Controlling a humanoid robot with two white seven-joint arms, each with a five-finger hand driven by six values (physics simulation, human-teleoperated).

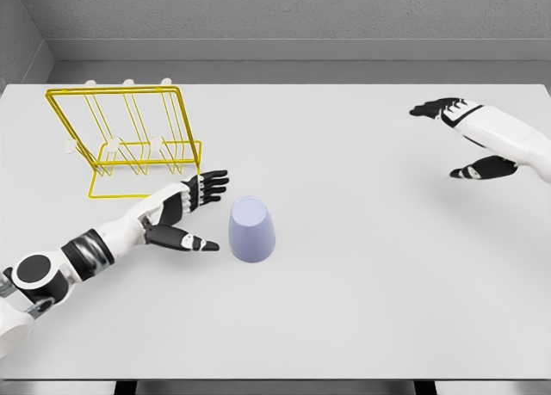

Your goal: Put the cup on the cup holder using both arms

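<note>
Two hands are over the white bench (362,266). The left hand (185,210) is open, fingers stretched out, holding nothing. The cup (251,230) sits upside down just beside its fingertips. The yellow cup holder (129,137) stands behind this hand. The right hand (473,141) is open too, far from the cup.

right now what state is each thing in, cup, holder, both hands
cup: standing on the table, not held, appears upside down
cup holder: yellow wire rack standing at the table's far left, no cup on it
left hand: open, fingers spread, just left of the cup, contact not clear
right hand: open, far right, well away from the cup
table: white, bearing cup and holder
</note>
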